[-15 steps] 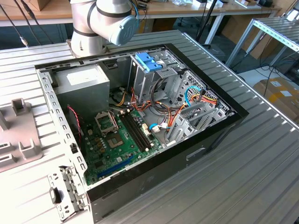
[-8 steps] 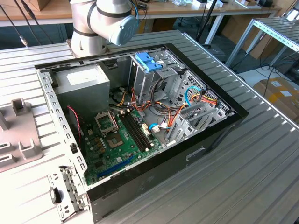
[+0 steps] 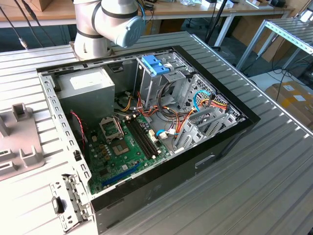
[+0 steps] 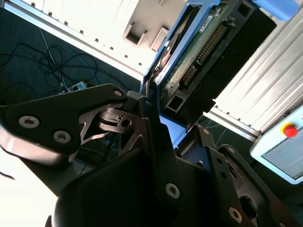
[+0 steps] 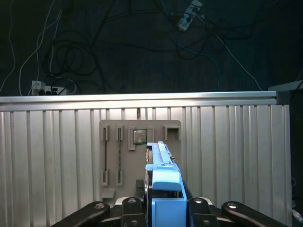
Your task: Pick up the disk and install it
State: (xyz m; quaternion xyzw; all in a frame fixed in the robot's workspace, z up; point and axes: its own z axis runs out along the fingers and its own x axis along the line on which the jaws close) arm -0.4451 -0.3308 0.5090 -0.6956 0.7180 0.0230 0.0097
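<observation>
**Disk in jaws, on edge over the table**

- Grasp: the gripper point(image 5: 162, 201) has its jaws drawn narrow and clamped on the disk point(image 5: 163, 177), one jaw on each side. I judge the pick-up done and the install not yet done.
- Key relation: the disk lies directly between the jaws. Its long axis runs straight out from them, away from the wrist.
- Pose: it is held on edge. In the first wrist view a blue rail faces the camera, with the blue end block nearest the jaws. The far end points toward a grey plate point(image 5: 113, 156) on the ribbed table point(image 5: 236, 156). I cannot tell whether it touches the plate.
- The second wrist view shows the disk's green board face point(image 4: 199, 52).
- Exterior view: the open case point(image 3: 195, 166) sits mid-frame. Its cage point(image 3: 146, 85) with a blue latch point(image 3: 155, 64) is at 12 o'clock of the case interior, and the arm point(image 3: 105, 24) is at 11 o'clock.
</observation>
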